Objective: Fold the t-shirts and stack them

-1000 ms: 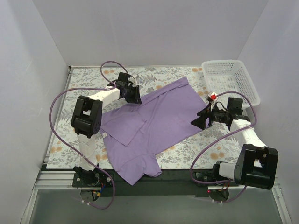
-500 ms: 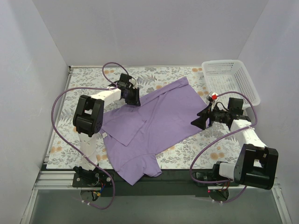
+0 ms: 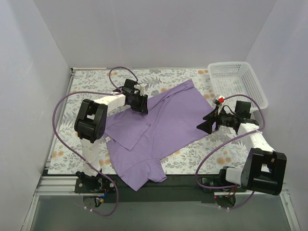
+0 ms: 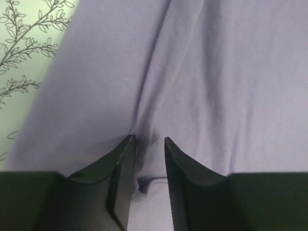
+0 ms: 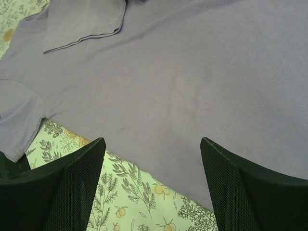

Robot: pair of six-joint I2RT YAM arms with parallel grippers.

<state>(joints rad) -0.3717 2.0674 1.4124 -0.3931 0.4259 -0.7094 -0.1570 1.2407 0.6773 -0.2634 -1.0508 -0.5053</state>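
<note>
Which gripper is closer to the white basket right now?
Right. The right gripper hangs open off the near left corner of the basket; the left gripper is much farther left, across the t-shirt.

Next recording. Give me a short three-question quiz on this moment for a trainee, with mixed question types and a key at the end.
1. Short answer: what sits between the fingers of the left pincer?
2. True or false: the t-shirt lies inside the white basket.
3. Multiple choice: which one hovers with its jaws wide apart over the shirt's edge? A) left pincer B) right pincer C) neither

Key
1. A loose fold of the purple t-shirt.
2. False; the shirt lies outside the basket.
3. B
</note>
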